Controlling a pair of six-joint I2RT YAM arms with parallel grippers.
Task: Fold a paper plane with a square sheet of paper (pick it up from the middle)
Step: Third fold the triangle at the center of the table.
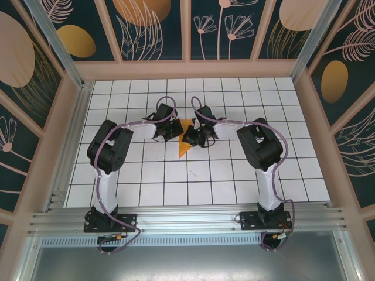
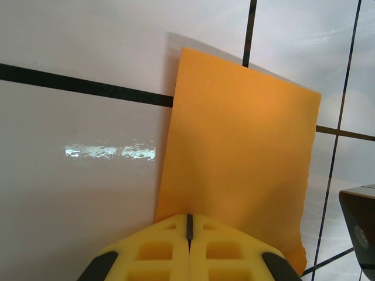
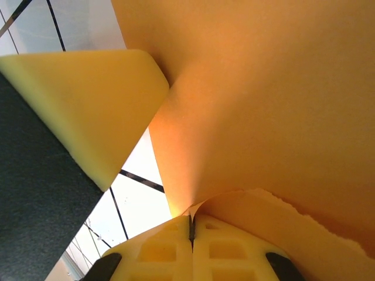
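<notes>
No writing can be read.
The paper (image 2: 240, 158), mid-frame in the left wrist view, is plain orange. The table (image 1: 228, 175) bears only black grid lines, and the walls (image 1: 153, 29) along the top and sides of the overhead view bear drawn leaves, flowers and ovals.

One thin bright-orange folded paper sheet (image 1: 183, 146); two yellow-fingered two-finger grippers, the left gripper (image 2: 188, 225) and the right gripper (image 3: 191, 225); one white grid-tiled table (image 1: 234, 175).
</notes>
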